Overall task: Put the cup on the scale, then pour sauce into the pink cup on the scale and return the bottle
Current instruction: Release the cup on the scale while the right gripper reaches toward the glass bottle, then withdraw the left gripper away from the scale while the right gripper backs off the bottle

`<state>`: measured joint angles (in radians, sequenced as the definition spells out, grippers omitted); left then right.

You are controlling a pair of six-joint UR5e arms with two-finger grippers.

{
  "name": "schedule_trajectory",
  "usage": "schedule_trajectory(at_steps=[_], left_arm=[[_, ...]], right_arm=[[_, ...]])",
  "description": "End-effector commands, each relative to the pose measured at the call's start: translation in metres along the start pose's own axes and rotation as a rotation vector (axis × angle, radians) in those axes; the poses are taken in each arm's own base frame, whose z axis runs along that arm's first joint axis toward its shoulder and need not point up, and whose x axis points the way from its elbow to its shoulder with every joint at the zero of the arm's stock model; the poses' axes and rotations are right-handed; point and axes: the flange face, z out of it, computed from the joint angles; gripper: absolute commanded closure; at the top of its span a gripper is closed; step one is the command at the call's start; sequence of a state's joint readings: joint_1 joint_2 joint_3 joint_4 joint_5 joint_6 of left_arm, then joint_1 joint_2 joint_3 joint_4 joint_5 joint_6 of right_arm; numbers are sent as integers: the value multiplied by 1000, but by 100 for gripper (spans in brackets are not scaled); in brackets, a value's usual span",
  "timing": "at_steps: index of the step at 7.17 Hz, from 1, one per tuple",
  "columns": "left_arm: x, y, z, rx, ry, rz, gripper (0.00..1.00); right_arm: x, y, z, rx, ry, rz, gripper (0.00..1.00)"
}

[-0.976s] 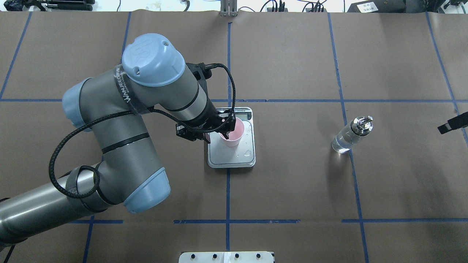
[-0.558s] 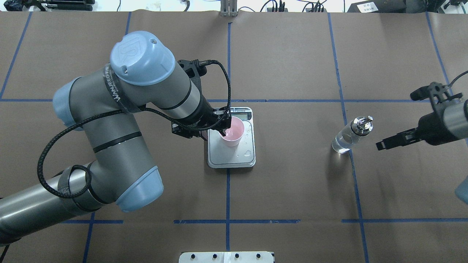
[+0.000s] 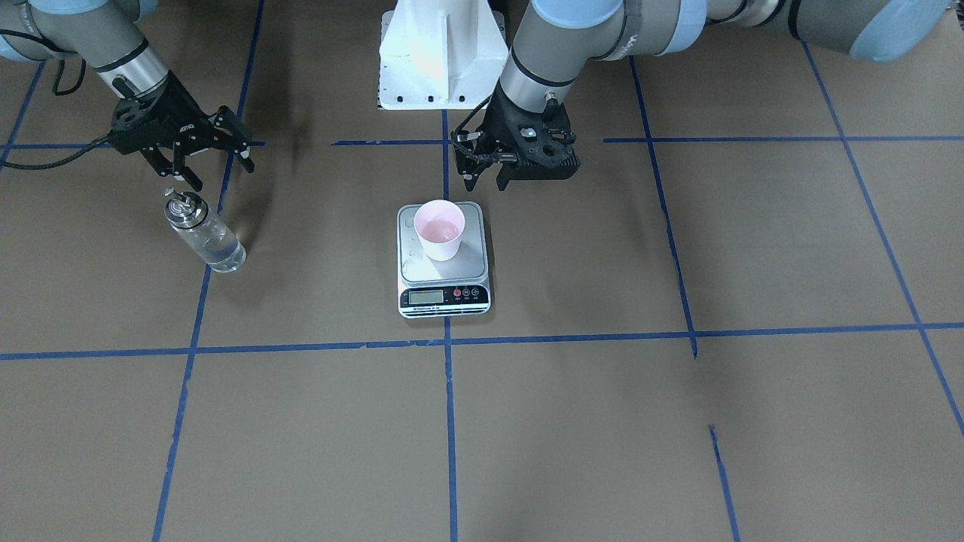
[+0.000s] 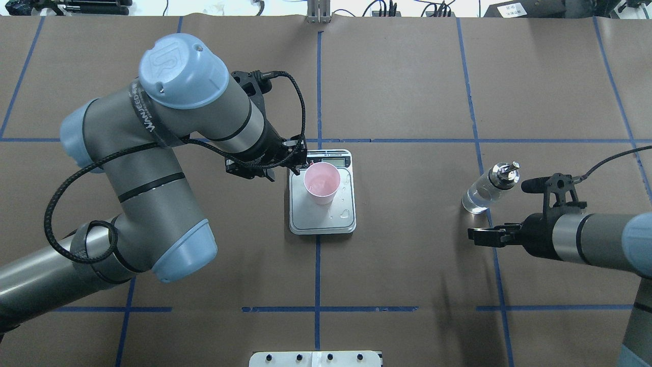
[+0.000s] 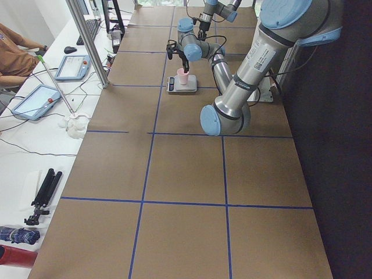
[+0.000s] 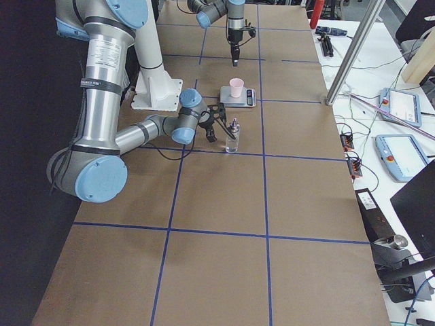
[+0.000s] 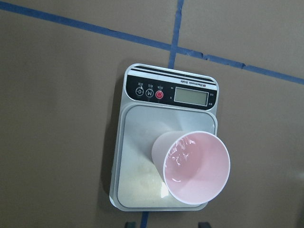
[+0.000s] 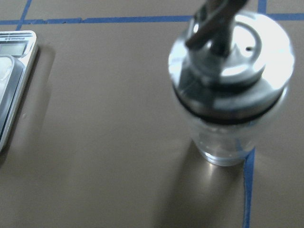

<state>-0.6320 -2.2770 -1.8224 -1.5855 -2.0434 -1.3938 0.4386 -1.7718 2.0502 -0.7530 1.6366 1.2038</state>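
Observation:
The pale pink cup point(image 3: 439, 229) stands upright on the silver scale point(image 3: 473, 260), free of both grippers; it also shows in the overhead view point(image 4: 322, 182) and in the left wrist view point(image 7: 194, 166). My left gripper point(image 3: 484, 179) is open and empty, raised just behind the scale on the robot's side. The clear glass bottle point(image 4: 488, 189) with its silver spout stands upright to the right and holds clear liquid. My right gripper point(image 3: 221, 175) is open close to the bottle, on its robot side, not touching it. The bottle fills the right wrist view point(image 8: 228, 90).
Droplets lie on the scale platform point(image 4: 346, 211). The white robot base point(image 3: 440, 53) stands behind the scale. Blue tape lines cross the brown table cover. Tablets and cables lie on the operators' bench point(image 5: 72, 67) beside the table.
My left gripper has moved a little to the left. My right arm has come in from the right edge to just beside the bottle.

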Motion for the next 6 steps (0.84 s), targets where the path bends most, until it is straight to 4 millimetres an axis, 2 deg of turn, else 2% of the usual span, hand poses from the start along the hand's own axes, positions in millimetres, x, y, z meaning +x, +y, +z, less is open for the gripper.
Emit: schedule_trajectory(at_steps=[1, 3, 4, 6], left_arm=[[-44, -40, -20, 67, -36, 67, 47], [-139, -79, -49, 124, -122, 250, 48], [-196, -82, -65, 132, -172, 320, 47], [-269, -109, -90, 150, -260, 393, 47]], right_arm=[[-15, 50, 10, 170, 71, 0, 0], [-15, 73, 18, 326, 108, 49, 1], [-16, 82, 18, 392, 121, 27, 2], [17, 103, 44, 529, 210, -56, 2]])
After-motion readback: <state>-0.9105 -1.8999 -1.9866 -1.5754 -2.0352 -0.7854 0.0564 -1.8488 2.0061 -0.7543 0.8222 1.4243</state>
